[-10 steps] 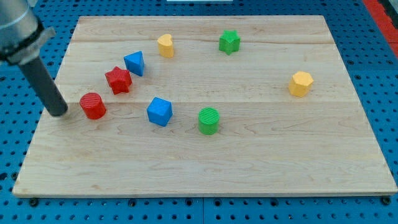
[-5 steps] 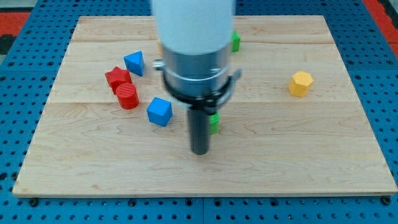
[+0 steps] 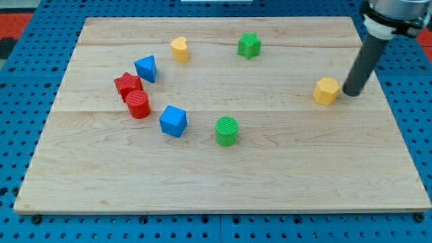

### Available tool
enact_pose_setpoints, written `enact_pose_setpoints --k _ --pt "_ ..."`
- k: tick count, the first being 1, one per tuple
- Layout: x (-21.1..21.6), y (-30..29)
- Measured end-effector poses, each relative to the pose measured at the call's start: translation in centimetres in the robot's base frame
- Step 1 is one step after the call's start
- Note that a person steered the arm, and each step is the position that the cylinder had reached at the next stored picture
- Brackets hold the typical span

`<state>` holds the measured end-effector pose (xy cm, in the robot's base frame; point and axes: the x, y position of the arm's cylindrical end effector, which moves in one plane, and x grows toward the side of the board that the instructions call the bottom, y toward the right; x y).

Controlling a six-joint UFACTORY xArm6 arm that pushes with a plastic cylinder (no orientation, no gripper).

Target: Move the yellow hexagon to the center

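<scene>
The yellow hexagon (image 3: 326, 90) sits out by the board's (image 3: 283, 175) right side, and our tip (image 3: 351, 92) is moving just to its right, basically touching, grasping nothing since it's a bare rod. The green cylinder (image 3: 227, 130) and blue cube (image 3: 173, 121) are well off to the view's left.

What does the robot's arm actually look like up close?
Only its end shows: a straight, smooth dark rod, round like a thick marker, hanging from a pale grey collar at the view's top right. My tip is blunt. No cables or markings are visible.
</scene>
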<state>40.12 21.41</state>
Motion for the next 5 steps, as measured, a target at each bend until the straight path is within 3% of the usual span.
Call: enact_pose_setpoints --k 1,2,3,4,5 --pt "-0.1 -14.0" --pt "1.0 -9.8" --pt "4.8 -8.5" --pt "6.3 -14.2" --pt "2.6 -18.8"
